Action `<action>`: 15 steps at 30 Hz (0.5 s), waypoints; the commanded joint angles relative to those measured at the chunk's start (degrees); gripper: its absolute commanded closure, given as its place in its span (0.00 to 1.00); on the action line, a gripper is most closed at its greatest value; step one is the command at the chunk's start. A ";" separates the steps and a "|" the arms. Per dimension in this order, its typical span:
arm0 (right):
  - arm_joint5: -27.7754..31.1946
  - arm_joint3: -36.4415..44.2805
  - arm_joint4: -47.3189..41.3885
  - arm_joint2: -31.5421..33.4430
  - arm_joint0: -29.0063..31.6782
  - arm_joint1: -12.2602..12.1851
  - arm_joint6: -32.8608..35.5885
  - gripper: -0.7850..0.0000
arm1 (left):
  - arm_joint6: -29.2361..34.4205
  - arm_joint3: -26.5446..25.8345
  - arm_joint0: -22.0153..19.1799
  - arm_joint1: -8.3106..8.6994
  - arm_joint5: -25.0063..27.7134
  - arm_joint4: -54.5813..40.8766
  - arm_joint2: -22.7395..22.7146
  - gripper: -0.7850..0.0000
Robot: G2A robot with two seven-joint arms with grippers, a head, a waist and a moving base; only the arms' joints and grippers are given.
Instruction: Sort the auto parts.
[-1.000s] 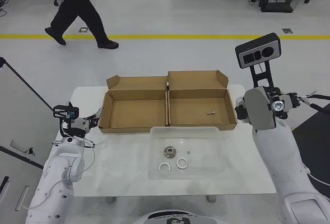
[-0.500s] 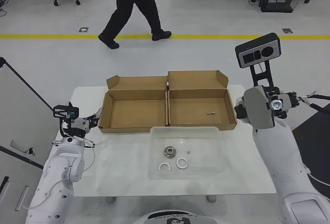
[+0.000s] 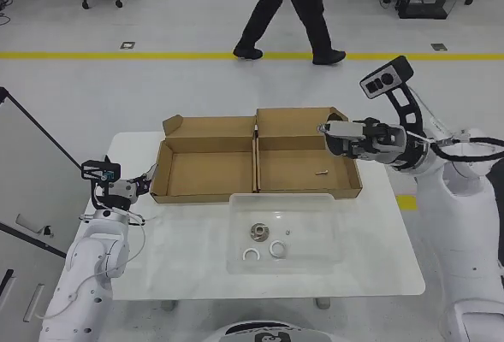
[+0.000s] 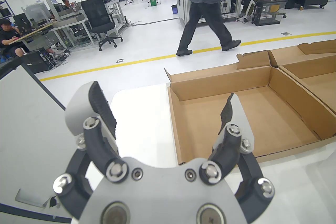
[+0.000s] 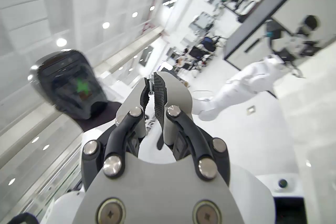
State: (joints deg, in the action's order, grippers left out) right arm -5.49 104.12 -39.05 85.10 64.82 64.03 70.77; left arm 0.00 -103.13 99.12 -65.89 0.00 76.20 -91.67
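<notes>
Pinched in the right gripper [image 5: 151, 82], jaws drawn narrow on a small metal screw [image 5: 150, 88], above the far side of the right cardboard box [image 3: 290, 171]. Probably brought there to join the other screw [image 3: 322, 170] lying on that box's floor, like with like.

Parked just beside the outer wall of the left cardboard box [image 4: 275, 117]: the left gripper [image 4: 164, 92], spread wide and holding nothing, so out of the way.

Waiting in the clear plastic tray [image 3: 281, 197]: a metal gear-like part [image 3: 257, 230], white rings [image 3: 278, 249], a tiny piece [image 3: 287, 231].

Better to release low, against bouncing out.
</notes>
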 commanded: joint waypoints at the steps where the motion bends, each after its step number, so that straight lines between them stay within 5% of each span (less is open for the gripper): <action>1: -1.56 -0.27 9.20 0.45 -1.13 -0.60 -0.86 1.00 | 0.00 0.00 0.00 0.00 0.00 0.00 0.00 0.00; 15: -4.47 -5.76 43.86 -11.36 -13.60 -1.81 -4.11 1.00 | 0.00 0.00 0.00 0.00 0.00 0.00 0.00 0.00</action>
State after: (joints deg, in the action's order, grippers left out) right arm -9.89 98.72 3.01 74.59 51.86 62.21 66.90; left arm 0.00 -103.13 99.12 -65.89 0.00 76.20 -91.67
